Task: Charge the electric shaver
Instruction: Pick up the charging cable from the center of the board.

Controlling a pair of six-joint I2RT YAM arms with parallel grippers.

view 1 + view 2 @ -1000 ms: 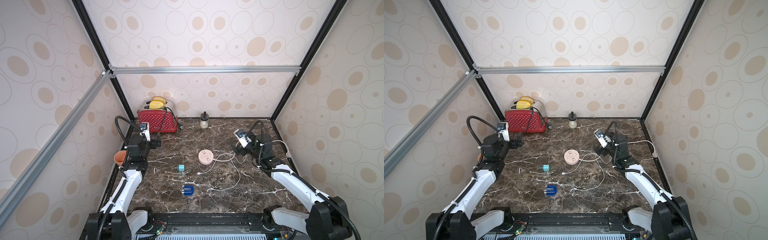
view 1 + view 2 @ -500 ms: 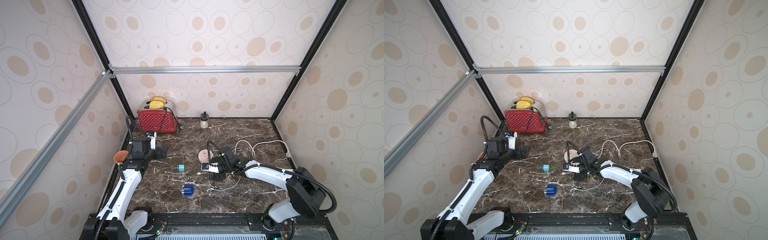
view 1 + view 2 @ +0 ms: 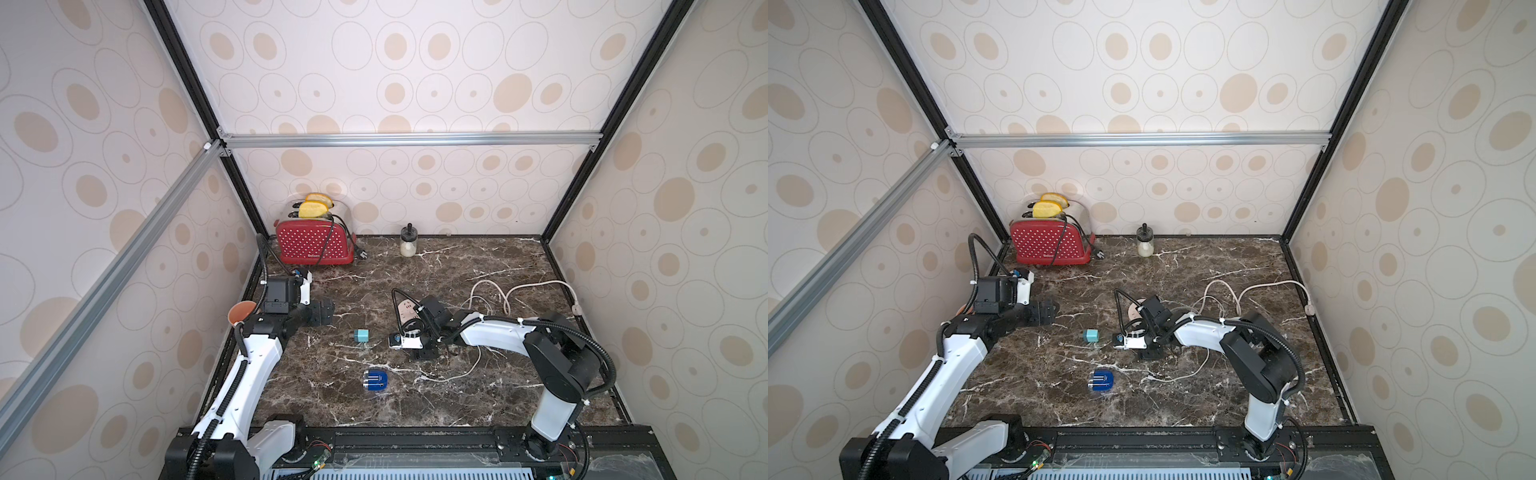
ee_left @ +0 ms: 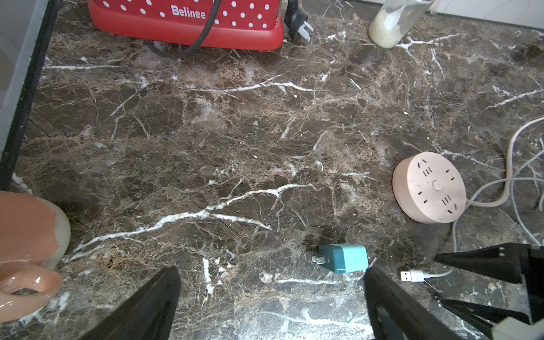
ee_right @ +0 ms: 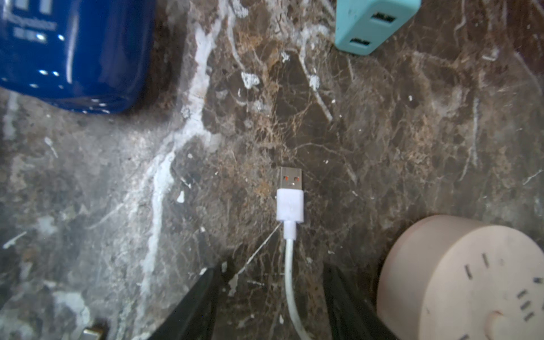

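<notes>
- My right gripper (image 5: 273, 269) hangs low over the marble table (image 3: 457, 270), just beside the round pink power strip (image 5: 459, 279), on the side of the strip that faces my base
- Its two black fingers (image 5: 200, 297) stand apart, one on each side of the white cable (image 5: 290, 265); a gap shows on both sides, so they pinch nothing
- The cable's USB plug (image 5: 290, 188) lies flat on the table just beyond the fingertips, near the power strip, its metal end pointing away from the gripper
- My left gripper (image 4: 270, 273) is spread wide and empty, above the table and well apart from the power strip, toward my left
- The electric shaver (image 3: 375, 380) lies flat on the table, glossy dark blue, well apart from the power strip and nearer my base than the strip; nothing touches it
- A light teal plug adapter (image 3: 362, 335) lies on its side near the power strip, between the strip and my left gripper; the face with its two ports is turned toward the USB plug
- A red toaster (image 3: 313, 245) and a small jar (image 3: 408, 243) stand at the back wall, far beyond the power strip
</notes>
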